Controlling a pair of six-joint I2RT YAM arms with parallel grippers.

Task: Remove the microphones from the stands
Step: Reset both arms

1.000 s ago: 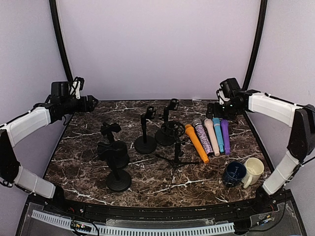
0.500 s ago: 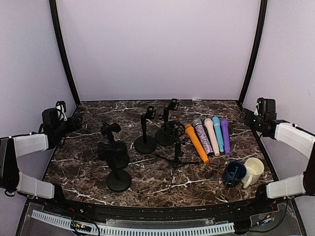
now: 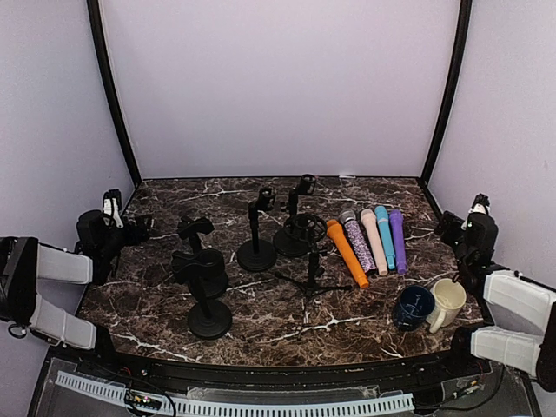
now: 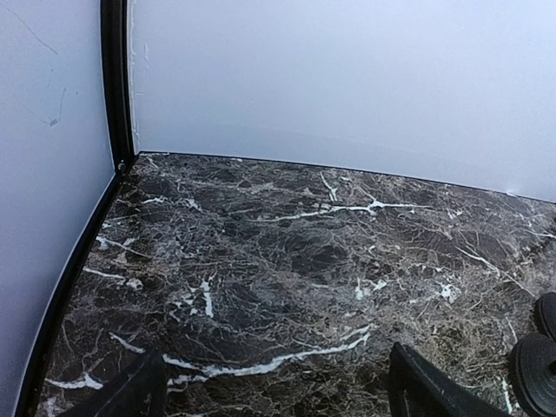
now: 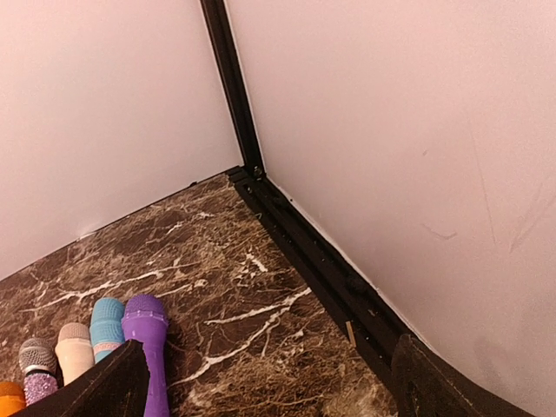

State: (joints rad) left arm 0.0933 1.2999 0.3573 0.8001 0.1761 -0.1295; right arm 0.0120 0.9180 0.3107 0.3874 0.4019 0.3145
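Several microphones lie flat in a row at the right of the marble table [image 3: 261,317]: orange [image 3: 346,252], glittery silver [image 3: 357,241], pink [image 3: 374,240], blue [image 3: 385,234] and purple [image 3: 397,238]. The purple microphone [image 5: 148,347] and the blue microphone [image 5: 107,321] also show in the right wrist view. Several black stands [image 3: 256,234] stand mid-table, and I see no microphone in their clips. My left gripper [image 3: 141,226] [image 4: 278,393] hangs open over bare marble at the left edge. My right gripper [image 3: 446,224] [image 5: 274,384] is open at the right edge, just right of the purple microphone.
A dark blue mug [image 3: 413,306] and a cream mug [image 3: 447,301] sit at the front right. A small tripod stand [image 3: 313,271] is in the middle. Stand bases [image 4: 537,372] show at the right of the left wrist view. A black frame rail [image 5: 321,261] borders the table.
The left arm has come down, and the right arm has moved out toward the table's right edge. Both grippers are still open and empty.
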